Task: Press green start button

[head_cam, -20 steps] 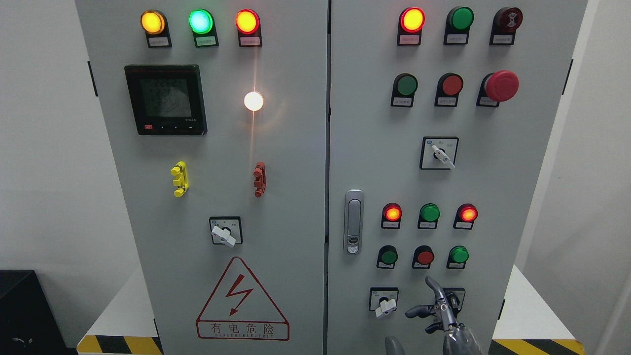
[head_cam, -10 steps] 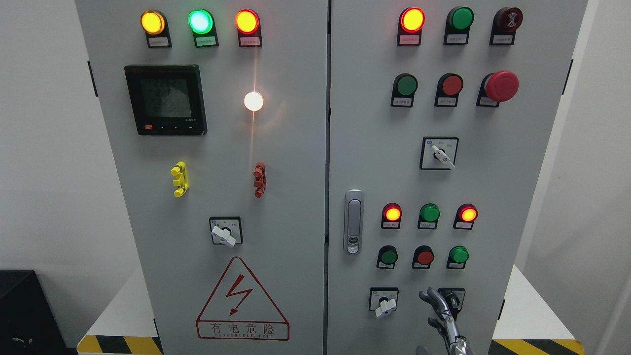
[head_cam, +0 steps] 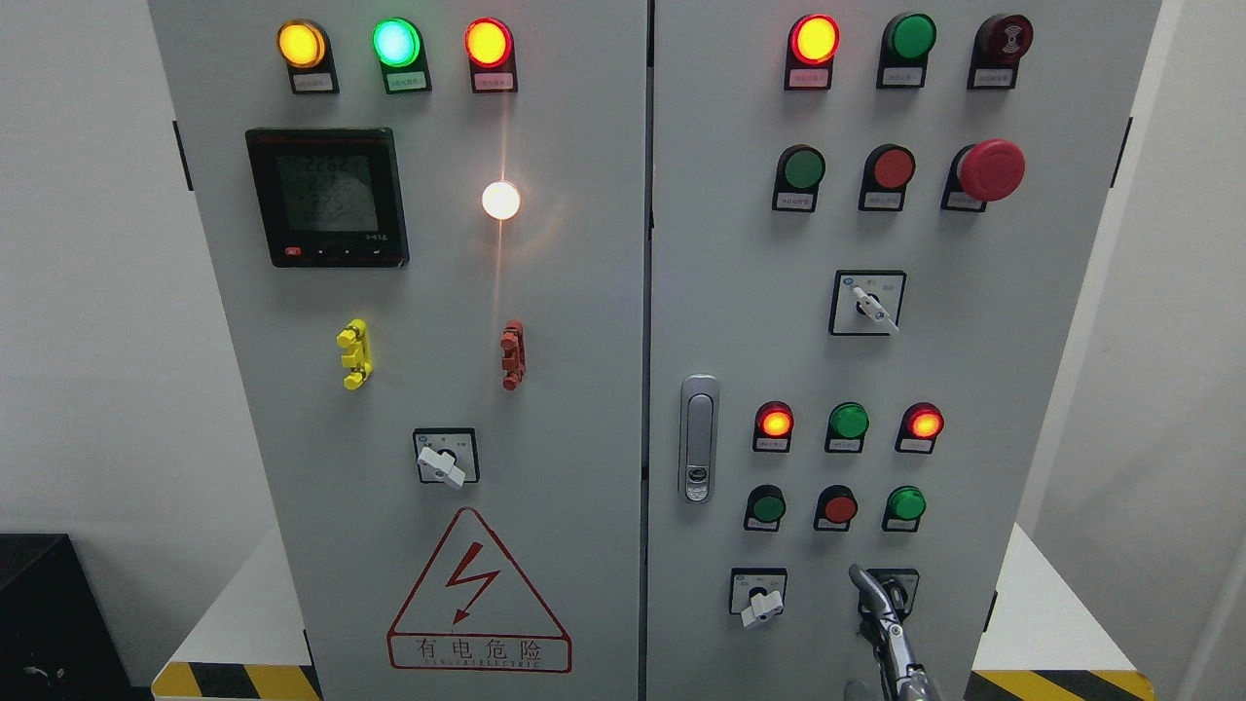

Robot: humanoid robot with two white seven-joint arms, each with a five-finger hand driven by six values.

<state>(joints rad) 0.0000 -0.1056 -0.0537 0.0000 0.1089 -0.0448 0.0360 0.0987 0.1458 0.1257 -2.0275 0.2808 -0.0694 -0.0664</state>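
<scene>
A: Where is the robot's right hand (head_cam: pixel 881 618)?
B: At the bottom edge of the grey metal cabinet's right door (head_cam: pixel 1012 389), one metal finger (head_cam: pixel 862 581) raised, the rest curled, holding nothing; it overlaps a black-framed switch (head_cam: pixel 903 584).
A: And the round green push button (head_cam: pixel 906 503)?
B: Just above that fingertip, untouched, right of a red button (head_cam: pixel 839 507) and another green button (head_cam: pixel 767 507). Which green one is the start button cannot be told

cabinet doors (head_cam: pixel 584 292): painted metal by the look, matt grey, smooth
door handle (head_cam: pixel 698 438): shiny silver metal
green button (head_cam: pixel 906 503): glossy plastic
meter (head_cam: pixel 327 197): glossy black plastic
right hand (head_cam: pixel 881 608): dull grey metal
</scene>
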